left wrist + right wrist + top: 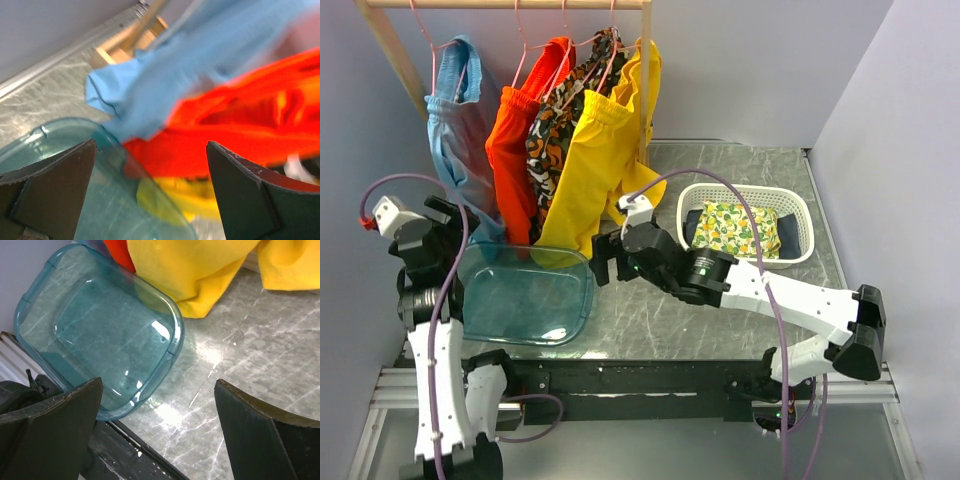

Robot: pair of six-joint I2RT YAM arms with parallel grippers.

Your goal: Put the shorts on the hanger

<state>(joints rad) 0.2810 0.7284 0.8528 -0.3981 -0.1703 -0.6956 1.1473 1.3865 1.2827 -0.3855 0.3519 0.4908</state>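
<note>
The shorts [460, 120] hang from the hanger [425, 40] at the left end of the rail [510, 4], touching the orange shorts [515, 150]. My left fingers [50, 190] are spread wide and hold nothing, close to the lower hem. My right fingers [50, 435] are also spread and empty to the right of the tub [525, 295].

I worry a careless retreat could snag that hem and drag the cloth off, or tip the hanger. The shorts' long axis runs vertically, with the lower end pointing at the desk [720, 320]. The waistband end is up.

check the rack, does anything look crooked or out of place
The sky-blue shorts at the left end of the rack hang bunched and uneven on their pink hanger, waistband poking up on one side. Nothing looks spilled or damaged.
</note>
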